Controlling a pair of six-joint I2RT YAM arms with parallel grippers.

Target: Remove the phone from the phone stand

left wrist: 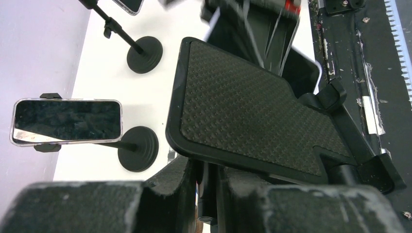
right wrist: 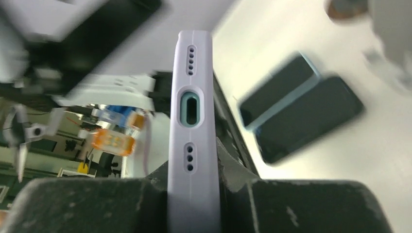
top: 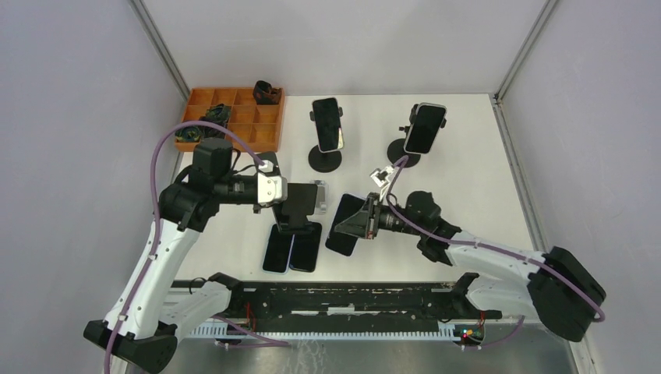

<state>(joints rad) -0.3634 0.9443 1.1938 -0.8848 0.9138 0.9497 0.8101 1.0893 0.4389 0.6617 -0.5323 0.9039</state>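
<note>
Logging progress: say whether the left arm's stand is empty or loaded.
Empty: the stand shows bare textured backing; right jaws clamp the lilac phone.

No text, label, brand, number or sign can be read in any view. The phone (right wrist: 190,121), seen edge-on in the right wrist view, presents a plain lilac case edge with no marking. The textured plate of the phone stand (left wrist: 243,102) in the left wrist view carries only a raised pattern. An orange part (right wrist: 112,141) at the left of the right wrist view is too blurred to tell whether it is lettered.
</note>
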